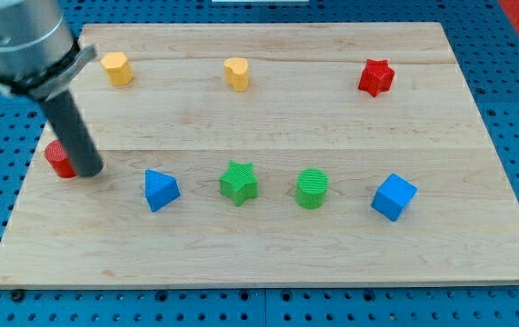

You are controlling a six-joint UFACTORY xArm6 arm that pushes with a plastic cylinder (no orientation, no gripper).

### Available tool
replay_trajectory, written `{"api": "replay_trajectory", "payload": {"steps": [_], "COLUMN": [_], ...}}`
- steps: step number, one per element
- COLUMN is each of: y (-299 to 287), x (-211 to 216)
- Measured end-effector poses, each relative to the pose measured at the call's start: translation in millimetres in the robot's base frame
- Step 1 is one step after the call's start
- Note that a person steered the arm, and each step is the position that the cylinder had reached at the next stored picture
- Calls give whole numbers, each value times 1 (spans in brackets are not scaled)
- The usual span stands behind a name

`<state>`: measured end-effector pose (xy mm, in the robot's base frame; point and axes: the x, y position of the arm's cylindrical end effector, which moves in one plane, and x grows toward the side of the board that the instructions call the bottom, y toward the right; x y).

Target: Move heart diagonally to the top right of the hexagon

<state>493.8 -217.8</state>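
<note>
The yellow heart (236, 73) sits on the far part of the surface (268, 245), a little left of the middle, a small block with a notched top and rounded sides. To its left, well apart in the same far row, is the yellow hexagon (115, 68), a squat block with flat faces. A red star (376, 77) closes that row at the far right.

The arm comes in from the upper left as a thick grey cylinder that narrows into a dark rod, leaning slightly as it runs down to the right. My tip (89, 171) rests at the left side of the surface, well nearer than the hexagon and far from the heart. It stands just beside a red cylinder (58, 159), though the rod hides part of it; whether they touch is unclear. The end effector is a plain rod with nothing to spread or press together, and it holds nothing.

In the near row, left to right, lie a blue triangle (160, 190), a green star (239, 182), a green cylinder (312, 188) and a blue cube (394, 197).

The surface is a pale wooden board with visible grain, lying on a blue pegboard (514, 91) dotted with holes.
</note>
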Motion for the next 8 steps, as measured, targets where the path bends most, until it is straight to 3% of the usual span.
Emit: {"api": "replay_trajectory", "payload": {"steps": [1, 3, 4, 5, 6, 8], "y": [-87, -42, 14, 45, 119, 148], "x": [6, -21, -76, -59, -88, -178]}}
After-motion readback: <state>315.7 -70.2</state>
